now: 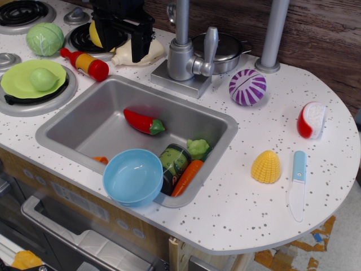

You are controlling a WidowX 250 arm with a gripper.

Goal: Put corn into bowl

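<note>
Blue plastic, the bowl [133,176] sits at the sink's [79,116] near rim, overlapping the basin's front edge. Just right of it in the basin lie a dark can [174,160] and a carrot [187,176]. Right of the sink, the corn [266,167] stands on the open speckled counter [237,209], a toy knife [298,183] just beside it. At the far back the black end effector [121,28] hangs over the stove burner [84,38], a yellow object against it; I cannot tell whether its jaws are closed.

Speckled white countertop [293,132] around a grey sink [98,121]; dark wood-plank wall [321,28] behind the sink, drawer front [84,237] below it.
</note>
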